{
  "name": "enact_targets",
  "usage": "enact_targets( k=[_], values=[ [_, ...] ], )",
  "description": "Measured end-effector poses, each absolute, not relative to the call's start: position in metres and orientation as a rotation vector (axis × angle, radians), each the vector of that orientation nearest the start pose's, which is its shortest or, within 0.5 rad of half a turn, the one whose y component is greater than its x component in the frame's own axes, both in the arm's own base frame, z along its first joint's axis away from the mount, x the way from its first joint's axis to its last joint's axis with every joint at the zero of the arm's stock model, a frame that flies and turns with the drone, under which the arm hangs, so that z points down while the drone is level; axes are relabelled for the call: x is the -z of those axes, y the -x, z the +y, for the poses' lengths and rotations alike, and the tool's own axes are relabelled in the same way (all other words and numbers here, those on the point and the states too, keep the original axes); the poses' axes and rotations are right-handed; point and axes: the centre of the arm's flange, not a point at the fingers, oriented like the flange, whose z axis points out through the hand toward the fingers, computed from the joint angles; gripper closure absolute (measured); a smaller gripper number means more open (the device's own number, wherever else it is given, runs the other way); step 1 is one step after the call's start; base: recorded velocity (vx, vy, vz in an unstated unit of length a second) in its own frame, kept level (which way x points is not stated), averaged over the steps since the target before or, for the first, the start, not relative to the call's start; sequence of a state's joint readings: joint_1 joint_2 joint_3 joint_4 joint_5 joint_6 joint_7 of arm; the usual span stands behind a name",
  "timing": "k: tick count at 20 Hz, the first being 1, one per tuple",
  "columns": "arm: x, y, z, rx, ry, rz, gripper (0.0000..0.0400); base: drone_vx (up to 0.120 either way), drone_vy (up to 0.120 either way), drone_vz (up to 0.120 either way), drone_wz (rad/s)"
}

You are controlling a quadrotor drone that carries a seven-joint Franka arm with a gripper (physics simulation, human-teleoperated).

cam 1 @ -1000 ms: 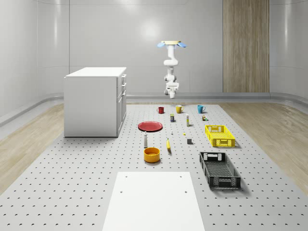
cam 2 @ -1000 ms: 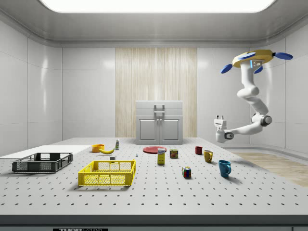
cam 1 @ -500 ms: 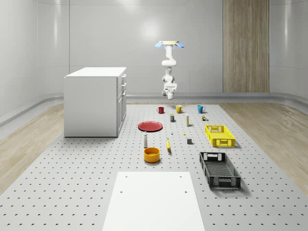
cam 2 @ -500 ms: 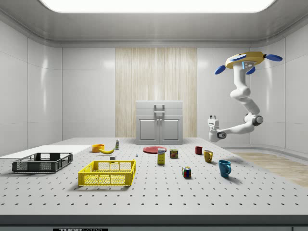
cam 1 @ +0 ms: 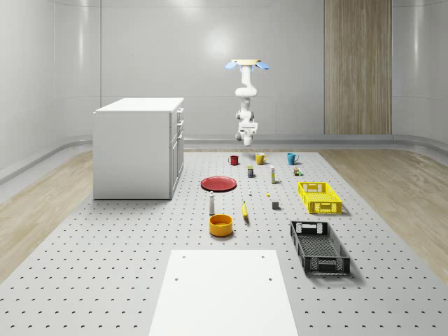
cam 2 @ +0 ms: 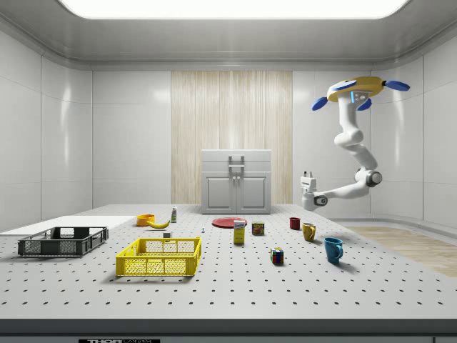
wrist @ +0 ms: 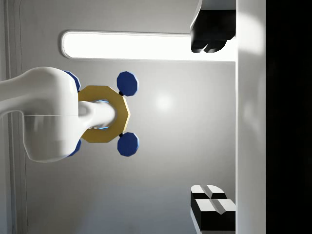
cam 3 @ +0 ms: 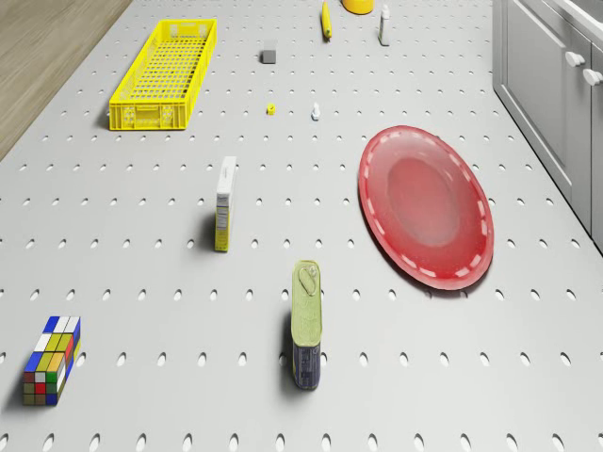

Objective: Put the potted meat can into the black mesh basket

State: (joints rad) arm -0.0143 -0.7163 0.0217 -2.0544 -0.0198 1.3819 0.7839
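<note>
The potted meat can [cam 3: 306,325] stands on the perforated table, a blue-labelled tin with a pale top, beside the red plate [cam 3: 426,217]; it also shows in the whole-scene view [cam 1: 250,171] and in the side view [cam 2: 258,228]. The black mesh basket [cam 1: 327,264] [cam 2: 63,246] sits near the table's front right in the whole-scene view. The drone [cam 1: 245,64] [cam 2: 355,91] hovers high over the table's far end, above the mugs. My gripper [cam 2: 308,175] [cam 1: 246,138] points upward, well above the can. In the wrist view the gripper [wrist: 209,118] is open, with its fingers [wrist: 212,29] far apart.
A yellow basket [cam 1: 334,198] [cam 3: 141,115] lies behind the black one. A white cabinet [cam 1: 138,147] stands on the whole-scene view's left. Mugs [cam 2: 333,249], a Rubik's cube [cam 3: 52,360], a small box [cam 3: 225,202], a banana [cam 1: 245,210] and an orange bowl [cam 1: 220,225] dot the table.
The drone and arm have drifted toward the side view's left, further over the table, and slightly lower. The objects on the table have not moved.
</note>
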Motion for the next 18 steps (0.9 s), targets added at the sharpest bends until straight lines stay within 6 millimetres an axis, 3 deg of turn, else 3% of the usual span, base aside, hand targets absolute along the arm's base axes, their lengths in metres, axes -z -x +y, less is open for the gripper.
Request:
enact_targets(
  k=[9,11,15,18],
  values=[
    [-0.690,-0.301,0.015,0.172,3.011,1.249,0.0000,0.120,0.000,0.000,0.000],
    [-0.689,-0.301,0.021,0.217,3.061,1.270,0.0000,0.120,0.000,-0.080,0.000],
    [-0.682,-0.301,0.040,0.372,3.221,1.339,0.0000,0.120,0.000,-0.020,0.000],
    [-0.669,-0.301,0.063,0.598,3.416,1.422,0.0000,0.120,0.000,-0.013,0.000]
  ],
)
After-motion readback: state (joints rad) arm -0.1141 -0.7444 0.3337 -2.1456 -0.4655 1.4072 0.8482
